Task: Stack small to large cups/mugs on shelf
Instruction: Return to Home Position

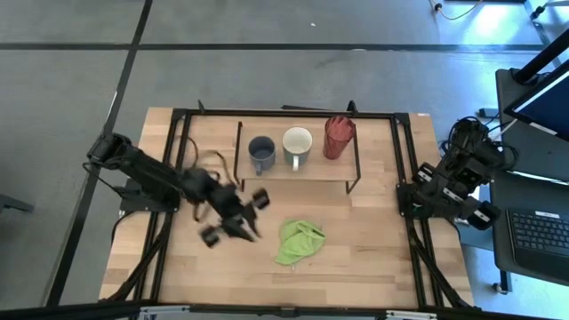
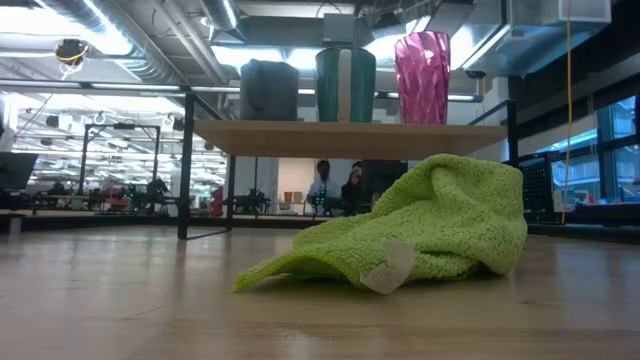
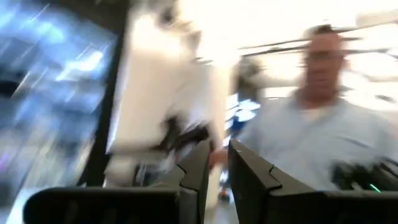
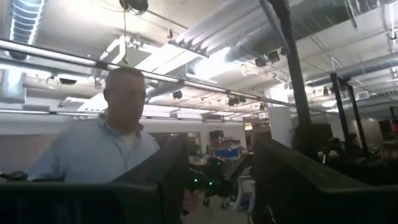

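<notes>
On the shelf (image 1: 311,173) three vessels stand upright in a row on their bases: a grey-blue mug (image 1: 261,153), a cream-white mug (image 1: 297,144) and a red ribbed tumbler (image 1: 338,136). They also show in the low view on the board (image 2: 350,138): the grey mug (image 2: 268,90), the middle mug (image 2: 345,85) and the tumbler (image 2: 422,77). My left gripper (image 1: 247,229) hangs over the table, nearer than the shelf and left of the green cloth; its fingers (image 3: 199,168) stand close together and hold nothing. My right gripper (image 4: 221,149) is open and empty on the folded arm at the table's right edge (image 1: 453,187).
A crumpled light green cloth (image 1: 298,242) lies on the table in front of the shelf and fills the middle of the low view (image 2: 420,225). Black frame bars run along the table's left and right sides. A person in a light shirt (image 4: 118,149) stands beyond the table.
</notes>
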You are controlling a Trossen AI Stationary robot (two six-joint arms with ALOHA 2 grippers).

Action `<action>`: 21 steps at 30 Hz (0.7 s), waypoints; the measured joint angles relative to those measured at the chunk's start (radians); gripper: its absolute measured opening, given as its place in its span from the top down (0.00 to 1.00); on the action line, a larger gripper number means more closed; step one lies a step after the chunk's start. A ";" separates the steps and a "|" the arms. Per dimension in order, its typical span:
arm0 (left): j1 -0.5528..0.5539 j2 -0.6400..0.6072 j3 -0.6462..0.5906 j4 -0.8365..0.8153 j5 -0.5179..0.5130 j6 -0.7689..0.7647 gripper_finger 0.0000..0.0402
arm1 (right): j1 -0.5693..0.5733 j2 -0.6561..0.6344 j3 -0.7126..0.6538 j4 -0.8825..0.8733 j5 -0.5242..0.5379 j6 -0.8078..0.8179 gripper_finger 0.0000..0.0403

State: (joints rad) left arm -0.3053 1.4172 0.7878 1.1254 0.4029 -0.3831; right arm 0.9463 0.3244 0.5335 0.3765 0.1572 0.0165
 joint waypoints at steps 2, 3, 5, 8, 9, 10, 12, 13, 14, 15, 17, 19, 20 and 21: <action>0.045 -0.056 -0.030 0.058 0.130 0.030 0.86 | 0.000 0.001 0.000 0.002 0.000 -0.009 0.55; 0.068 -0.091 -0.050 0.029 0.150 0.013 0.86 | 0.000 0.002 0.000 0.002 0.000 -0.017 0.55; 0.109 -0.188 -0.108 -0.125 0.125 -0.025 0.86 | 0.000 0.005 0.000 -0.003 -0.002 -0.028 0.55; 0.136 -0.345 -0.181 -0.299 -0.019 -0.027 0.86 | 0.000 0.013 0.000 -0.002 0.003 -0.020 0.55; 0.134 -0.408 -0.206 -0.334 -0.084 -0.010 0.86 | 0.000 0.017 0.000 -0.003 0.004 -0.017 0.55; 0.128 -0.471 -0.225 -0.365 -0.159 0.009 0.86 | 0.000 0.018 0.000 -0.003 0.005 -0.015 0.55; 0.109 -0.594 -0.255 -0.460 -0.315 0.051 0.86 | 0.000 0.022 0.000 0.000 0.011 -0.013 0.55; 0.099 -0.653 -0.264 -0.528 -0.385 0.064 0.86 | 0.000 0.022 0.000 0.000 0.028 -0.014 0.55; 0.086 -0.706 -0.268 -0.602 -0.446 0.076 0.86 | 0.000 0.023 0.000 -0.001 0.047 -0.014 0.55; 0.070 -0.750 -0.269 -0.669 -0.500 0.084 0.86 | 0.000 0.023 0.000 -0.003 0.071 -0.015 0.55; 0.038 -0.821 -0.268 -0.788 -0.608 0.098 0.86 | -0.001 0.023 0.000 -0.004 0.116 -0.027 0.55; 0.011 -0.885 -0.268 -0.901 -0.713 0.100 0.86 | 0.000 0.023 0.000 -0.015 0.146 -0.059 0.55; 0.001 -0.913 -0.274 -0.925 -0.750 0.109 0.86 | 0.000 0.021 0.000 -0.024 0.154 -0.078 0.55; -0.005 -0.940 -0.284 -0.926 -0.764 0.126 0.86 | 0.000 0.018 0.000 -0.038 0.155 -0.098 0.55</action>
State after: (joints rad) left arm -0.3103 0.4767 0.5043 0.1992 -0.3607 -0.2576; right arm 0.9459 0.3424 0.5339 0.3382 0.3122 -0.0817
